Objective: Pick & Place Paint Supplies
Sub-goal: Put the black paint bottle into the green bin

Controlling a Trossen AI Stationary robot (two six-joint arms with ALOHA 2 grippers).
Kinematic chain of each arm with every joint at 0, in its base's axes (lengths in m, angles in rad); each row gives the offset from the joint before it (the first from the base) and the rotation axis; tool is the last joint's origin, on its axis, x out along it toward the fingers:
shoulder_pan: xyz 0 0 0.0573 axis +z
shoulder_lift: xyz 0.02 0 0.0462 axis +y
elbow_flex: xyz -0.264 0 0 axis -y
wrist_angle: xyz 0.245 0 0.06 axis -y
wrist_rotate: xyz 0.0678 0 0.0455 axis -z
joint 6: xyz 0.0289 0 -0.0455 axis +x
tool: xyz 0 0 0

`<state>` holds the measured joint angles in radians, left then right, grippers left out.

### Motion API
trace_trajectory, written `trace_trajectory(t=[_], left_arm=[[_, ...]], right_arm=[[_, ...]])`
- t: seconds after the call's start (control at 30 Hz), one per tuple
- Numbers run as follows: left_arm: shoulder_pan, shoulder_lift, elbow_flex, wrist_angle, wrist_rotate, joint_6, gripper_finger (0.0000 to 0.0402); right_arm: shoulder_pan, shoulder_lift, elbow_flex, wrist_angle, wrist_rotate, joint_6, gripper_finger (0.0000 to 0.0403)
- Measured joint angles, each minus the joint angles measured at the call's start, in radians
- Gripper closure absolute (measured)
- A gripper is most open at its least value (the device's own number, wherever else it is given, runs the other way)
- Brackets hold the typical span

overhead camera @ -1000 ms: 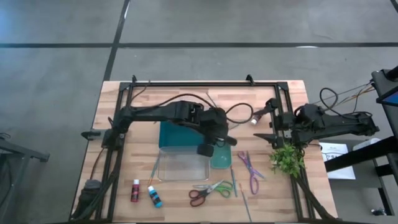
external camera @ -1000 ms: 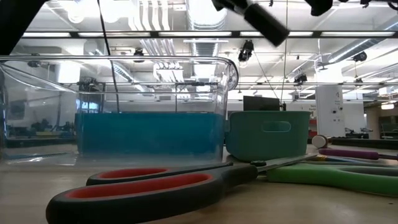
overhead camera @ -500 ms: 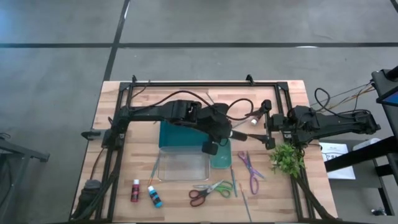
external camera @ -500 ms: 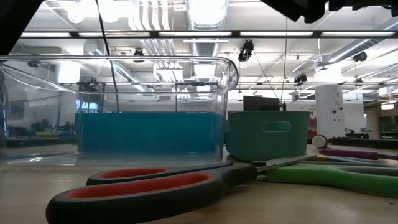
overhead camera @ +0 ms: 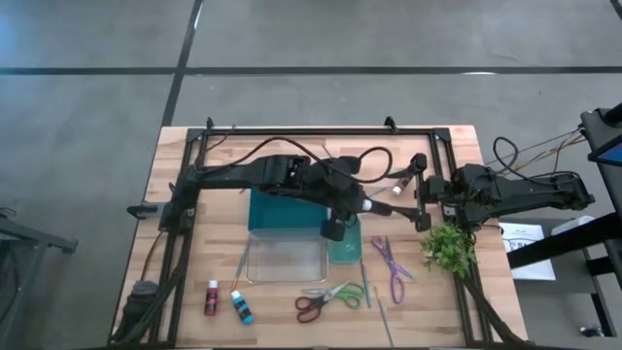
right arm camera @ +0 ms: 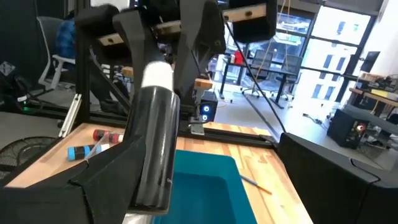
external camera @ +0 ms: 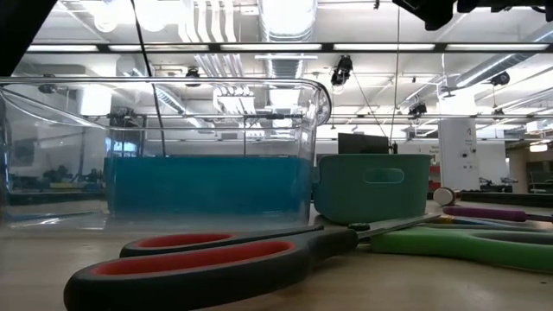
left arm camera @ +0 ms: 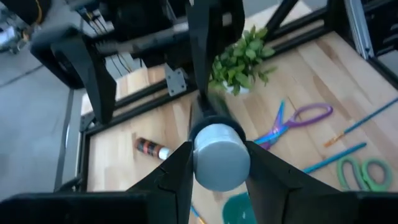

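Note:
A dark paint bottle with a white cap is up in the air between the two arms, over the middle of the table. My left gripper is shut on it and points toward the table's right. My right gripper faces it, open wide. In the right wrist view the bottle's body runs along one right finger; I cannot tell whether they touch. Another bottle lies on its side on the table. A red bottle and a blue bottle are near the front edge. Red-green scissors and purple scissors lie flat. My left gripper pinches the dark bottle at its white cap end, one finger on each side. The fingers come slanting down from the table's left. The bottle is lifted clear and sticks out slanting down beyond the fingertips, base toward the right gripper.
A large teal container, a clear container and a small teal container sit in the middle. A green plant sprig lies under the right arm. Thin brushes lie by the scissors. A black frame rings the table.
My left gripper has risen and moved toward the table's right and far side, carrying the dark bottle out of the low view. The bottle, steeper before, now points at the right gripper. My right gripper has shifted a little toward the left arm.

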<state>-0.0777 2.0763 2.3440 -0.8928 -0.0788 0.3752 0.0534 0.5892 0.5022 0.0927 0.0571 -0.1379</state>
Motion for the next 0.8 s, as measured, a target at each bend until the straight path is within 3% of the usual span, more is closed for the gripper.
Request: trace_trajectory(t=[0.57,0.8], left_arm=[[0.001,-0.009,-0.007,0.14,0.008,0.022,0.0284],[0.001,-0.009,-0.008,0.096,0.02,0.02,0.0284]], right_arm=[[0.001,0.004,-0.003,-0.013,-0.005,0.003,0.0033],[0.001,0.004,-0.003,-0.011,-0.004,0.004,0.0033]])
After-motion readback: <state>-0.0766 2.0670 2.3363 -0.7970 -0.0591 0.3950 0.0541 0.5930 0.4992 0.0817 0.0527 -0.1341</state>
